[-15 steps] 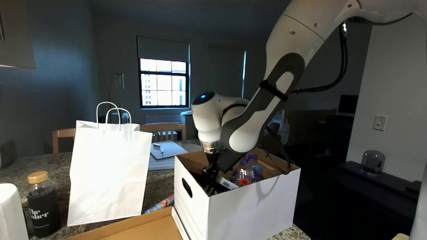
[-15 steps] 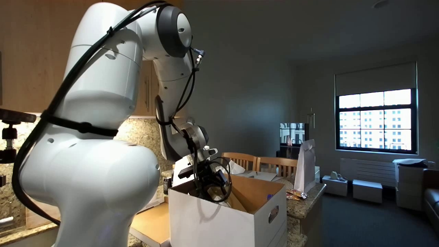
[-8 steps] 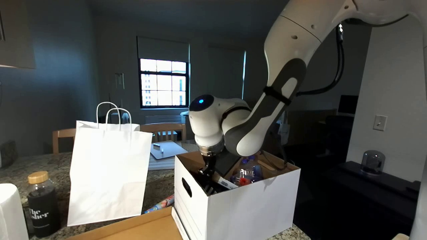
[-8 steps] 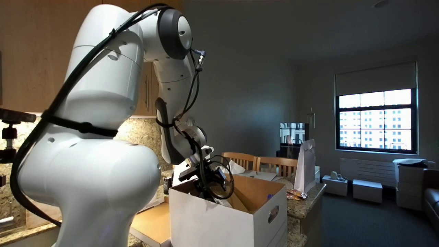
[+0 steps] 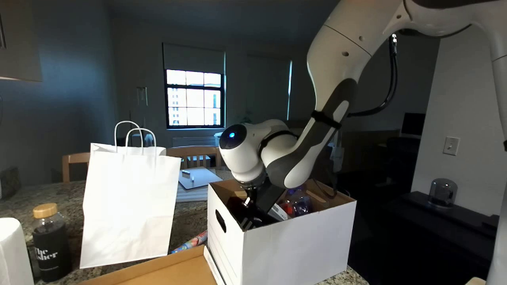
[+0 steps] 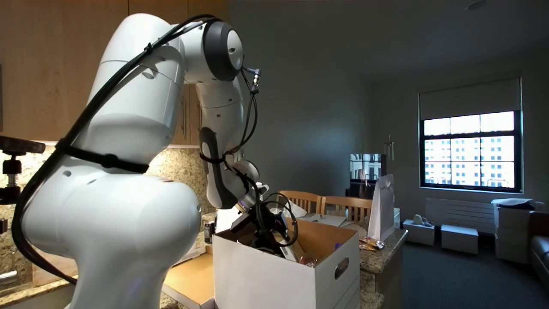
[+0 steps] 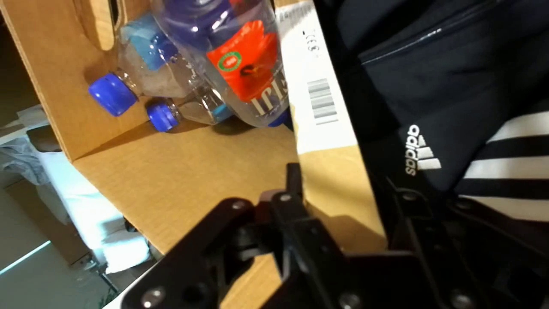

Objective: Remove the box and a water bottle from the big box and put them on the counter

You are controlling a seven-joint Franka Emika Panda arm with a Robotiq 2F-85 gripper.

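White cardboard walls the big box [image 5: 301, 253], brown inside, which stands on the speckled counter [image 6: 384, 259]. Down in it the gripper [image 7: 343, 182] has its jaws narrow, one to each long side of a slim cardboard box [image 7: 332, 171], holding it; in an exterior view this slim box sits tilted, its labelled end close to the big box's near top edge. The water bottle [image 7: 248, 56], with a red label, is in the big box too, just beside the held one, and two more blue-capped bottles [image 7: 156, 81] crowd toward a corner, their caps near the brown walls. On the held box's other side lies black fabric [image 7: 429, 103] (white stripes and an adidas mark on it). Outside, a shallow cardboard tray [image 5: 158, 269] lies just beside the big box. A white paper bag [image 5: 130, 206] stands upright, near the surface's edge in an exterior view, with a dark jar [image 5: 51, 249] beside it, its lid tan.
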